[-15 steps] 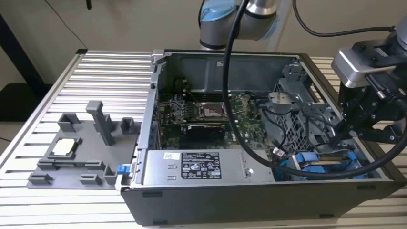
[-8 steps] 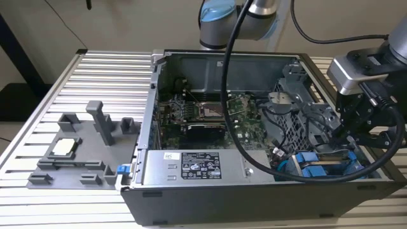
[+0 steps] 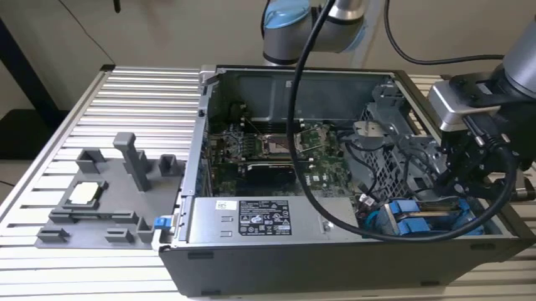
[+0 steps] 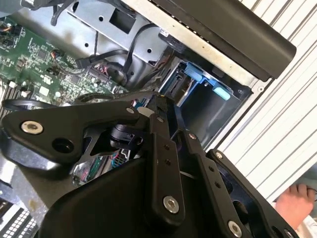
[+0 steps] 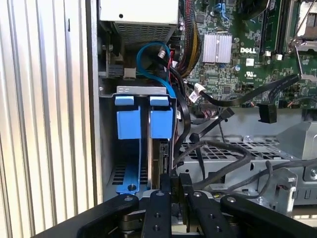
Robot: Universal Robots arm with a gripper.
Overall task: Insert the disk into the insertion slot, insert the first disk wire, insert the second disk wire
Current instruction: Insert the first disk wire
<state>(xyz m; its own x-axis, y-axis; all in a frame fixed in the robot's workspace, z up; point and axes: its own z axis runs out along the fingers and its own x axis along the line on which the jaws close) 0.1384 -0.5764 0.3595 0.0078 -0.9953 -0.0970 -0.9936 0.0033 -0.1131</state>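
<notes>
Since the computer case [image 3: 335, 251] lies open on its side on the slatted table [image 3: 134, 100], we look down into it at a slant in the exterior view, and the arm can reach in from above. The gripper [image 3: 448, 191] hangs low at the case's end toward the exterior view's right. It is just over the disk [image 3: 417, 224], which stands on edge in its blue frame near the power box [image 3: 260, 219].

In the second wrist view we look along the gripper [image 4: 161, 106] toward that same blue frame. A person's hand [image 4: 297, 203] rests out on the table, well apart from the case.

In the first wrist view the disk [image 5: 159, 153] sits on edge inside the insertion slot [image 5: 110, 148], below one of two blue tabs [image 5: 161, 119]. We judge it stands this way because the narrow bay only takes it edge-on. The gripper [image 5: 176, 187] is at the disk's near edge, its fingers [image 5: 166, 187] drawn together with only a sliver between them. We read them as closed, though we cannot tell whether they pinch the disk. Black cables [image 5: 218, 148] lie loose beside the slot, and we cannot tell whether any is plugged into the disk.
</notes>
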